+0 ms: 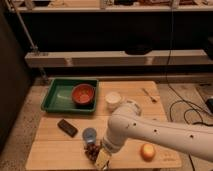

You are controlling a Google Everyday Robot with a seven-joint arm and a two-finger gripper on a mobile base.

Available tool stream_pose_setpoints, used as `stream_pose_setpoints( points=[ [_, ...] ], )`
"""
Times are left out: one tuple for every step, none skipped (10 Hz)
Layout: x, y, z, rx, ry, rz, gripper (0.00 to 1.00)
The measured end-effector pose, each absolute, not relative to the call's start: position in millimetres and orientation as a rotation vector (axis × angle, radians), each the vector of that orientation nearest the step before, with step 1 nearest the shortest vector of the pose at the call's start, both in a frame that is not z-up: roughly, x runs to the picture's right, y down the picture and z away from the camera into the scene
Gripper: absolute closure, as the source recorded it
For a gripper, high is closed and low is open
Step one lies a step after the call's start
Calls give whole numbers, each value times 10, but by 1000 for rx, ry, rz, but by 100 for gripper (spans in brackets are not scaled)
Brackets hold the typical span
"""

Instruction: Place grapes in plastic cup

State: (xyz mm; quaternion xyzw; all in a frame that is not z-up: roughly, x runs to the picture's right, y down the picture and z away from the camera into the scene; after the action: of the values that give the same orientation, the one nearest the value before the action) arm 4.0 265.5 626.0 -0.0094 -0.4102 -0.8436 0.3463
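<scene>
The grapes (pixel 91 150), a small dark reddish cluster, lie on the wooden table (pixel 55 150) near its front edge. Just behind them stands the light-blue plastic cup (pixel 90 134), upright. My white arm reaches in from the right, and my gripper (pixel 102 157) hangs well above the grapes, not touching them. It is open, and the grapes rest on the table. The wrist hides part of the cluster.
A green tray (pixel 56 98) at the back left holds an orange-red bowl (pixel 83 94). A white cup (pixel 113 100) stands mid-table and a black object (pixel 67 127) at the left. A yellow-orange fruit (pixel 147 151) is front right, and a utensil (pixel 149 94) back right.
</scene>
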Motion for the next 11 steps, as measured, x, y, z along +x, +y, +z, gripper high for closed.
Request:
stream_pose_setpoints(
  points=[
    [31, 2624, 6266, -9, -1068, -2150, 20],
    [9, 2590, 6272, 13, -1076, -2117, 20],
    [-12, 2540, 6273, 54, -1086, -2086, 20],
    [-33, 2508, 6275, 78, -1096, -2072, 20],
    [-72, 2472, 6278, 105, -1110, -2057, 20],
    [-115, 2440, 6288, 130, -1125, -2041, 20],
    [-148, 2413, 6307, 148, -1135, -2025, 20],
    [-173, 2396, 6324, 159, -1144, -2014, 20],
    [-207, 2384, 6344, 168, -1153, -2005, 20],
    [-280, 2379, 6373, 178, -1170, -1995, 20],
    [-341, 2379, 6396, 178, -1177, -1989, 20]
  ],
)
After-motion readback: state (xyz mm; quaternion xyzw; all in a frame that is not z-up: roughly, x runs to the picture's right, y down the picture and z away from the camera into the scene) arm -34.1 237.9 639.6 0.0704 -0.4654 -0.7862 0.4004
